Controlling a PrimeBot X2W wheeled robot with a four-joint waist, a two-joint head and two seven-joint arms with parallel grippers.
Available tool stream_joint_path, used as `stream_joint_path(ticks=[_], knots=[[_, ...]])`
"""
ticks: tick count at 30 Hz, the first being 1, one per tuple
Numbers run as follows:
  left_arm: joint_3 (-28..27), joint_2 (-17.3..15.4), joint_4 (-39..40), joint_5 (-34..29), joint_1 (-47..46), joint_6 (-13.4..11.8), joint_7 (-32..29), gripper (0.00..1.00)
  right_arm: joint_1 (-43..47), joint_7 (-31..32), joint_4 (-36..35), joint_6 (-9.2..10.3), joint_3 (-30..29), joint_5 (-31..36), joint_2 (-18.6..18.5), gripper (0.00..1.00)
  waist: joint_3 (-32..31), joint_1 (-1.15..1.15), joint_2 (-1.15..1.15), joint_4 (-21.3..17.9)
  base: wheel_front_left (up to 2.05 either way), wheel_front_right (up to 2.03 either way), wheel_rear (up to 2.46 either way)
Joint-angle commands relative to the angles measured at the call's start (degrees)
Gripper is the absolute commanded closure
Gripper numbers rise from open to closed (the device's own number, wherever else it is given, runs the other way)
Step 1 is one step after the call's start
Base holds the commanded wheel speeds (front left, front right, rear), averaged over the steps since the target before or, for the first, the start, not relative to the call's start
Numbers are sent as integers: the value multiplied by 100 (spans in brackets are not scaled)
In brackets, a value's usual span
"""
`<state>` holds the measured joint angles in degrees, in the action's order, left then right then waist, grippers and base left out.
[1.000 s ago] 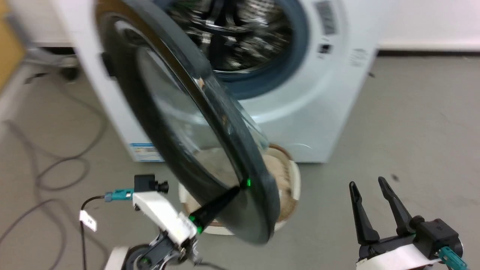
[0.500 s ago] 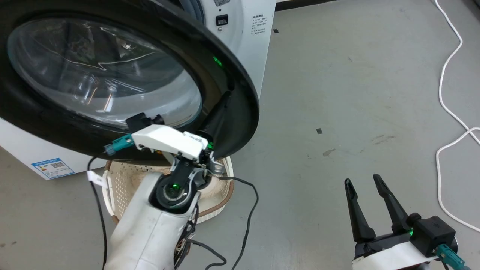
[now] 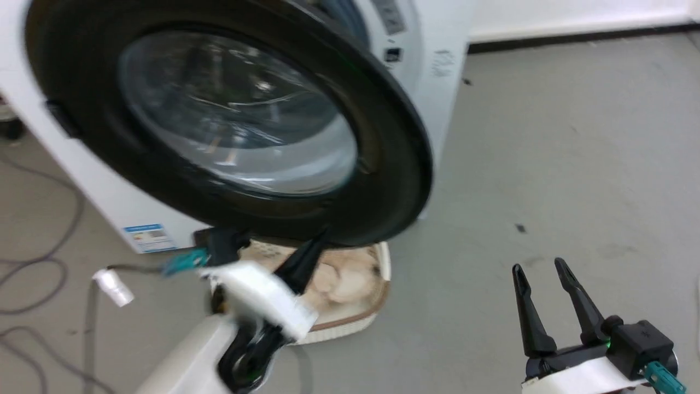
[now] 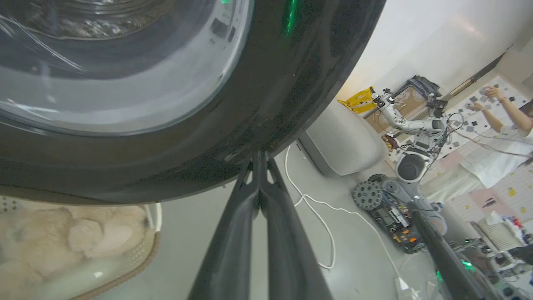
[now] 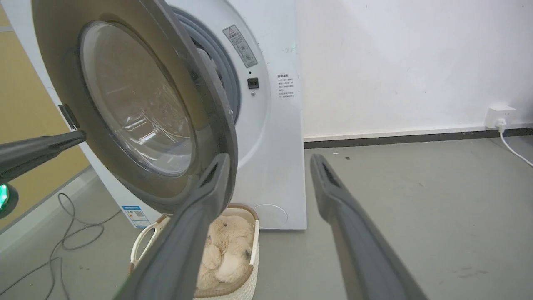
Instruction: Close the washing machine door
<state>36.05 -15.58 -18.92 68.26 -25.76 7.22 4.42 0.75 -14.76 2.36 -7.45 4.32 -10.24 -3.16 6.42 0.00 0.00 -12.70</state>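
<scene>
The washing machine door point(image 3: 229, 126), a big black disc with a bulging glass window, stands ajar in front of the white washing machine point(image 3: 437, 82). Its free edge is still apart from the machine's front, as the right wrist view shows on the door point(image 5: 137, 104) and machine point(image 5: 275, 137). My left gripper point(image 3: 321, 236) is shut with nothing in it, its tips against the door's lower outer rim. In the left wrist view the left gripper point(image 4: 259, 155) meets the door point(image 4: 258, 96) there. My right gripper point(image 3: 538, 266) hangs open over the floor at the lower right, away from the door.
A cream basket point(image 3: 350, 323) with a plush toy point(image 3: 339, 284) sits on the floor under the door. Grey cables point(image 3: 33, 273) lie at the left. A white cable point(image 4: 320, 216), another robot point(image 4: 408, 137) and a person's arm point(image 4: 506, 110) are behind.
The door has swung from wide open toward the machine front, with my left gripper's tips staying on its rim. The head camera has shifted too. The right gripper has stayed open but moved a little.
</scene>
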Motion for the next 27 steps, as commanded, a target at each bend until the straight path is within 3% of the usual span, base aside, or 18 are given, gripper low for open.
stream_joint_path(ticks=[1, 3, 7, 11, 16, 17, 18, 21, 27], knots=[[74, -246, 96, -437, 127, 13, 320, 100, 71, -24, -36, -3, 4, 51, -18, 0, -221, 0, 0, 338, 0, 0, 0], [154, -554, 232, -1104, 237, -122, 749, 100, 115, -24, -44, -3, -5, 53, -52, 0, -294, 0, 0, 517, 0, 0, 0], [13, -1019, 595, -2460, 457, -859, 1038, 100, 197, -24, -71, -3, -54, 43, -108, 0, -398, 0, 0, 896, 0, 0, 0], [-737, -1003, 1387, -3310, 1007, -1473, 1054, 100, 227, -24, -88, -3, -67, 57, -140, 0, -446, 0, 0, 1179, 0, 0, 0], [-1367, -768, 2028, -4104, 1891, -1809, 1056, 100, 230, -24, -85, -3, -46, 38, -140, 0, -471, 0, 0, 1387, 0, 0, 0], [-1489, -669, 2082, -4181, 2050, -1862, 1056, 63, 233, -24, -74, -3, -42, 37, -140, 0, -477, 0, 0, 1416, 0, 0, 0], [-1595, -575, 2126, -4274, 2184, -1897, 1056, 0, 239, -24, -62, -3, -46, 28, -139, 0, -485, 0, 0, 1446, 0, 0, 0], [-1814, -265, 2143, -4593, 2522, -1991, 1057, 0, 287, -24, 55, -3, -63, 37, -154, 0, -528, 0, 0, 1540, 0, 0, 0], [-1878, 121, 2116, -5292, 2836, -1933, 1057, 0, 272, -24, 185, -3, 13, 4, -176, 0, -491, 0, 0, 1710, 0, 0, 0]])
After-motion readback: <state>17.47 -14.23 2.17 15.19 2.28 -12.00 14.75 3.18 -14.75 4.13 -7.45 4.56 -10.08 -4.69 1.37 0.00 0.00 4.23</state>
